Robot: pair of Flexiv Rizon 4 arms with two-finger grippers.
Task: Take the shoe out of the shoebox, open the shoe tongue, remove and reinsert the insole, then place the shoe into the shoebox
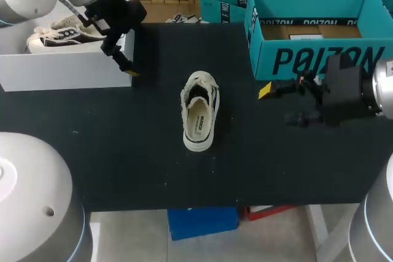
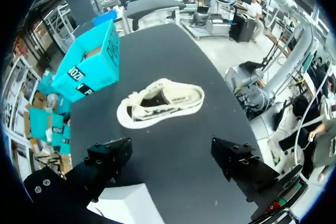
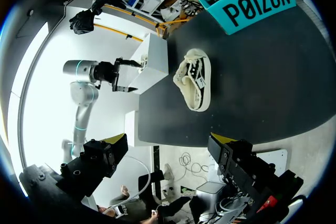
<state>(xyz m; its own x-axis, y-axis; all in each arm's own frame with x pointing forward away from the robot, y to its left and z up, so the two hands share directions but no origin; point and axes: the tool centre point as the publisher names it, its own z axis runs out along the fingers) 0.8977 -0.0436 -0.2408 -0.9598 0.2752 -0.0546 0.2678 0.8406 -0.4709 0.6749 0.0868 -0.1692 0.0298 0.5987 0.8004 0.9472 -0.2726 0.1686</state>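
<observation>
Head view: the shoe lies upright mid-bench, bare surface all round it, the shoebox well apart at the far right edge. Your left tool hangs wide over the white box's corner. Your right tool, also wide, sits level in front of the shoebox.

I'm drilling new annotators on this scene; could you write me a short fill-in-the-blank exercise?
1. The cream shoe rests on the ___ table.
2. A second shoe sits in the ___ box.
3. The left gripper and right gripper are both ___.
Missing: black; white; open.
</observation>
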